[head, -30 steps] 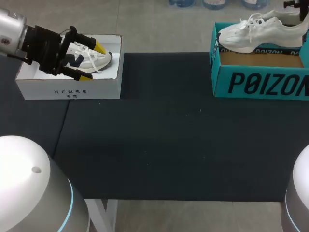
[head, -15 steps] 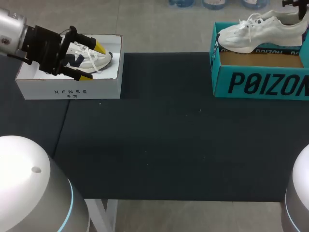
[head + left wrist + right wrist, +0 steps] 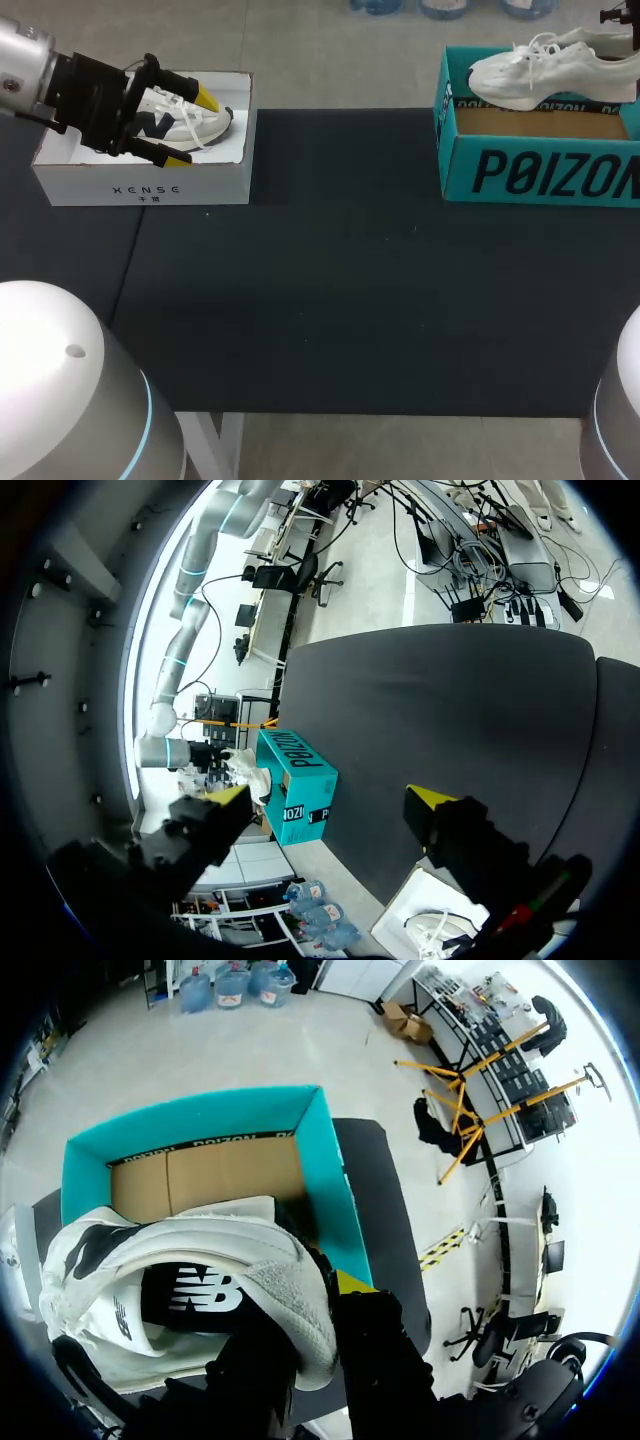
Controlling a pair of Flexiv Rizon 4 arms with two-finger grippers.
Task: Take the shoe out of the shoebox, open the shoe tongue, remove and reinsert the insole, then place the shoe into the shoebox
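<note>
Head view: white shoe [image 3: 545,72], tight in right hand [image 3: 320,1290], farther right (left hand [image 3: 192,128] agape).

On my counter [image 3: 350,300], the left shoebox [image 3: 140,185] sits at the far left with the left sneaker [image 3: 205,122] inside. At the far right, the right shoebox [image 3: 540,170] lies under the right sneaker [image 3: 545,75], gripped by my right fingers [image 3: 350,1282].

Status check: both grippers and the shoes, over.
Right gripper shut on white shoe at the heel, shoe held above teal shoebox. Left gripper open over navy-trimmed shoe in white shoebox. Nothing seen in the way.
</note>
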